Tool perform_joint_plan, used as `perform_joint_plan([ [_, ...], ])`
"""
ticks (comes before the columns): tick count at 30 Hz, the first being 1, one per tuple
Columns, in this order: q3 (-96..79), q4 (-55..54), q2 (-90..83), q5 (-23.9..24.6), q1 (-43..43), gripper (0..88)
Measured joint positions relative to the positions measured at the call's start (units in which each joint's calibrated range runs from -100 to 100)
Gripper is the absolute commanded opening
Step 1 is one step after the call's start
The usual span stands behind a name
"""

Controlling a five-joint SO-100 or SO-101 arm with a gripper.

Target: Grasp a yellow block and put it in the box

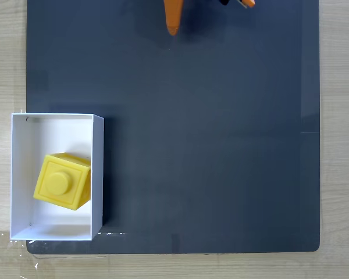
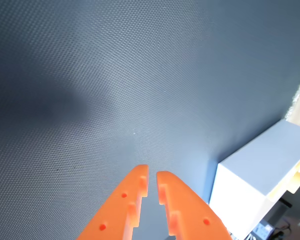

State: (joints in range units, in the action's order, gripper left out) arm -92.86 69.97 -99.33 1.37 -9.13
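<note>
The block (image 1: 62,181) lies inside the box (image 1: 22,174), in its lower half in the fixed view, turned a little against the box walls, with the round stud facing up. It touches or nearly touches the right wall of the box. The box stands at the left edge of the dark mat (image 1: 209,133), near the mat's lower left corner, and its left part reaches over onto the wooden table (image 1: 6,70).

The gripper (image 2: 152,173) is well apart from the box, at the top edge of the mat in the fixed view, where one orange finger tip (image 1: 172,23) shows. In the wrist view its two orange fingers almost meet at the tips, with a thin gap between them, and they hold nothing. They hang over bare mat, and a white corner of the box shows at the lower right of that view.
</note>
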Motion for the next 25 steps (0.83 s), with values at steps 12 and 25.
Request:
perform_joint_plan([
  [12, -0.09, 0.00, 0.59, 0.00, 0.00, 2.5],
  [25, -0.09, 0.00, 0.59, 0.00, 0.00, 2.5],
])
